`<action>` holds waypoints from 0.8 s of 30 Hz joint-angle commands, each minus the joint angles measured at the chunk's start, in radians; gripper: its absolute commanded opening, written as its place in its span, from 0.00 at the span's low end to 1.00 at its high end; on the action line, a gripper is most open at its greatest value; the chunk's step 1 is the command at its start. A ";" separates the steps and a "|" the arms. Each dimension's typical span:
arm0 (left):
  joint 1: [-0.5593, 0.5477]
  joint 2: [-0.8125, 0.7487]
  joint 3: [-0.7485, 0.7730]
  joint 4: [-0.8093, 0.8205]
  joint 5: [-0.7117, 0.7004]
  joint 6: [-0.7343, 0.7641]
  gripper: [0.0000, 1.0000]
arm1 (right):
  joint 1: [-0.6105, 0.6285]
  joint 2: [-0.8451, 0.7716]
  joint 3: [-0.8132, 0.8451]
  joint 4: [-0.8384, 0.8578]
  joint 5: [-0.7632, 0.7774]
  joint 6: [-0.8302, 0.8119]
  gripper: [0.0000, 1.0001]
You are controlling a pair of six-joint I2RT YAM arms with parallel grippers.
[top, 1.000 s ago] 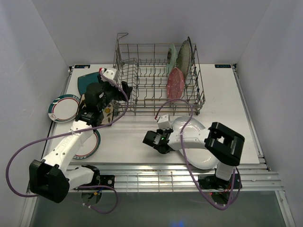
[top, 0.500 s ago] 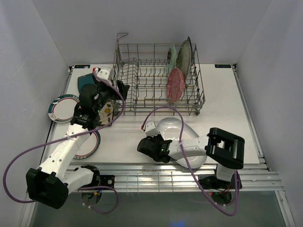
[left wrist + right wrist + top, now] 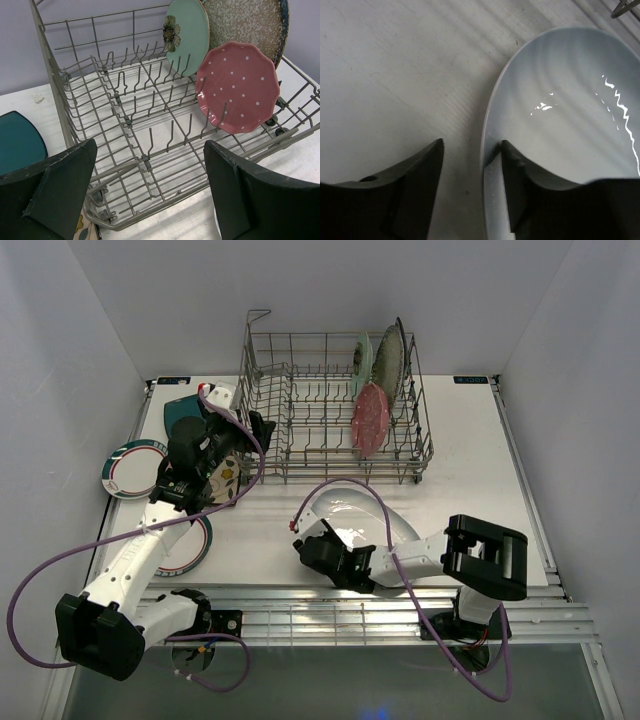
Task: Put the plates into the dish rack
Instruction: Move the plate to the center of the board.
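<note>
Surface: white table (image 3: 480,440), pale walls around.
Text: small tags (image 3: 470,380) at the table's far corners, too small to read.
Dish rack (image 3: 335,405): far centre; pink dotted plate (image 3: 369,420), mint green plate (image 3: 362,365) and speckled plate (image 3: 388,360) upright at its right end.
Right gripper (image 3: 471,150): jaws parted, straddling the white oval plate (image 3: 350,512) rim; nearly shut a second ago.
Oval plate: flat on the table in front of the rack, shifted left since then.
Left gripper (image 3: 150,150): wide open, empty, at the rack's left end by the teal plate (image 3: 180,412).

One dish rack (image 3: 300,462) at twelve o'clock holds three plates (image 3: 368,420). Outside lie five: one white oval (image 3: 350,510) at six, two rounds (image 3: 130,468) and two squares (image 3: 180,412) toward nine.
</note>
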 commanded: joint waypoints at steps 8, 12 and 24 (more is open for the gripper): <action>0.006 -0.009 0.038 -0.008 0.023 0.000 0.98 | 0.029 -0.050 0.006 0.007 -0.016 -0.075 0.75; 0.006 -0.014 0.033 -0.007 0.026 0.002 0.98 | 0.029 -0.132 -0.022 0.054 -0.058 -0.099 0.75; 0.006 -0.020 0.025 -0.002 0.061 0.006 0.98 | 0.026 -0.430 -0.077 -0.204 0.027 0.113 0.75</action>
